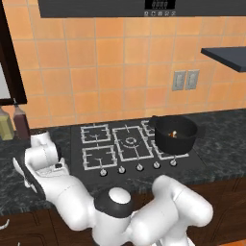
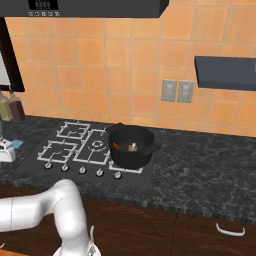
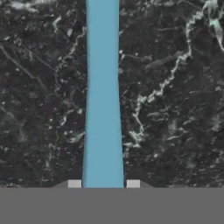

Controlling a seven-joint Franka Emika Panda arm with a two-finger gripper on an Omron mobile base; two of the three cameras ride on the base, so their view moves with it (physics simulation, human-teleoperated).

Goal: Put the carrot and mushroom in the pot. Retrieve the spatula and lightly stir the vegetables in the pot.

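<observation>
Light-blue plastic runs straight up the hand view: the spatula (image 3: 103, 96) lies flat on the black marbled counter (image 3: 175, 109) with its slim handle passing between the gripper (image 3: 103, 183) fingertips (image 3: 74, 183), one pale tip hard against each edge of the blue shaft, the long axis pointing directly away from the hand. The tips appear drawn in close on the handle; whether they already pinch it firmly cannot be told. In the left base view the white arm (image 1: 144, 216) bends low toward the counter left of the stove, its wrist (image 1: 43, 156) bowed over the dark stone, and a small patch of blue (image 2: 17, 144) shows beside it in the right base view. Farther off, on the cooktop (image 1: 129, 144), the dark pot (image 1: 175, 133) sits on the right-hand burner grate with the orange carrot (image 1: 172, 134) inside; a pale piece (image 2: 132, 147) beside it is probably the mushroom. The stirring job would seemingly carry the tool rightward across the grates to that pot, well apart from the hand.
</observation>
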